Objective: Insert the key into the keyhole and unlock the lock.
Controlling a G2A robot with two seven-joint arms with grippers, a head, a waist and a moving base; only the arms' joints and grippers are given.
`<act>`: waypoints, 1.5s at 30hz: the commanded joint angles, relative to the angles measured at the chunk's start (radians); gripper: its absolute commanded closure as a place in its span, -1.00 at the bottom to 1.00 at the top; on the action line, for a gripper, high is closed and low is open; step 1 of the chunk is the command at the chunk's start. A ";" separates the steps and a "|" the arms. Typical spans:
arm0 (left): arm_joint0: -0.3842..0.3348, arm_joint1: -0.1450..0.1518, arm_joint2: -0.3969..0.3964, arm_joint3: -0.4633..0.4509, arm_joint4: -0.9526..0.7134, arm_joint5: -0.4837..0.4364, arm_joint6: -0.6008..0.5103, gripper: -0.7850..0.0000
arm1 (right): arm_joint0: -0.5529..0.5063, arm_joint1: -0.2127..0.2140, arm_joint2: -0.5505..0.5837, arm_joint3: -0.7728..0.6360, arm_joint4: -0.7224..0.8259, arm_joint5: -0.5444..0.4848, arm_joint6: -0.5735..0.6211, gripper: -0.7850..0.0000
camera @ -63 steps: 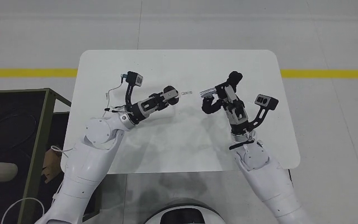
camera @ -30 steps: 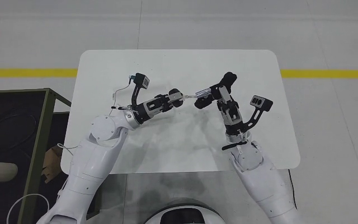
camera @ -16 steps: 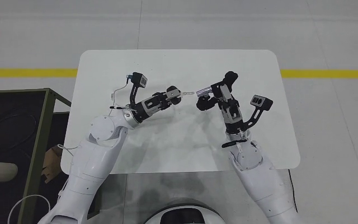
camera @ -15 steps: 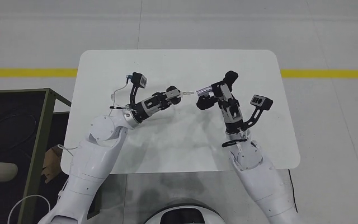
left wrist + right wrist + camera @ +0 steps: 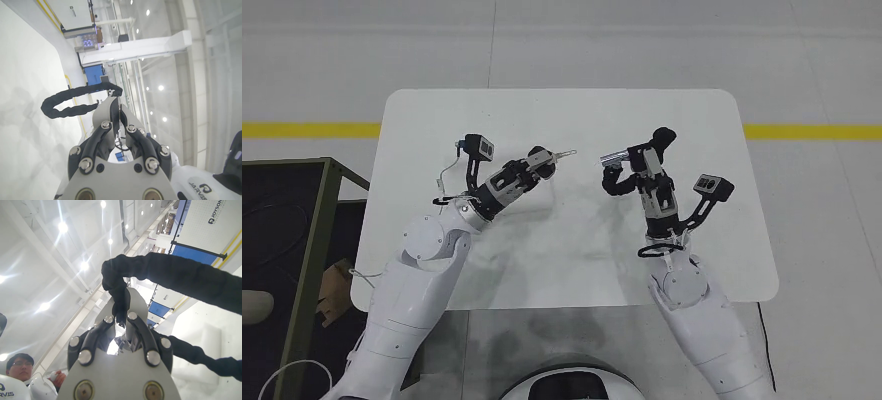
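Step we are on: We think this is the lining-up step. The key is not in the keyhole yet.
Left claw: Our left claw is pinched tight on the key, up over the far left part of the table.
Key: Its thin metal tip sticks out to the right, toward the lock.
Right claw: Our right claw is closed on the lock, gripping it by its black cloth-covered cable.
Lock: It is held up over the far right part of the table. Its shiny silver end points left, at the key. There is a clear gap between the two.
Keyhole: We cannot see it from here.
Next move: We think the key tip must line up straight with the silver end, slide in gently, and then turn.
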 commanded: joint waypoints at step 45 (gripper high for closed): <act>0.024 -0.038 0.084 0.006 -0.025 0.066 0.042 1.00 | -0.004 -0.065 0.001 0.056 -0.108 -0.072 -0.057 1.00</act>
